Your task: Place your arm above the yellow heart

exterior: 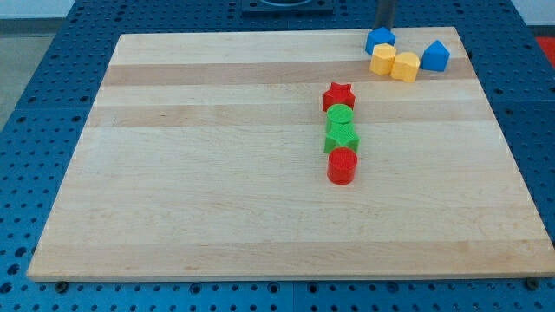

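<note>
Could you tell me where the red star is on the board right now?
The red star sits right of centre toward the view's top, heading a column directly above two green blocks.

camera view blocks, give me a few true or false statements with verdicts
1. The red star sits at the top of a column of four blocks. True.
2. The two green blocks lie at the view's far left. False: they are right of centre, between the red star and the red cylinder.
3. My tip is at the view's top, just above the blue block. True.
4. The two yellow blocks are far apart. False: they sit side by side.
5. A second blue block lies right of the yellow ones. True.
</note>
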Tool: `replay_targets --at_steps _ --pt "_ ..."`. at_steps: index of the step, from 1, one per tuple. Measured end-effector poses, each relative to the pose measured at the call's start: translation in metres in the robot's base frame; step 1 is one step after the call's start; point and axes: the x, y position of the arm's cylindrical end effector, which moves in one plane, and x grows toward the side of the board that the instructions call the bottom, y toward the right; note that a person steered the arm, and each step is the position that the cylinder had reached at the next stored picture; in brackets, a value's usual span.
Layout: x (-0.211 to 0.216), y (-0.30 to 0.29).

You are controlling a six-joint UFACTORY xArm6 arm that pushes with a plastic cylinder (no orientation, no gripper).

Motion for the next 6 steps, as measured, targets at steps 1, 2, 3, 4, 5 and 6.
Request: replay_targets --at_steps 1,2,3,4,5,6 --pt "0.0 0.02" --pt "0.005 0.023" --pt "0.022 0.022" --pt "0.041 0.022" --pt "0.058 0.022" --pt "0.065 0.022"
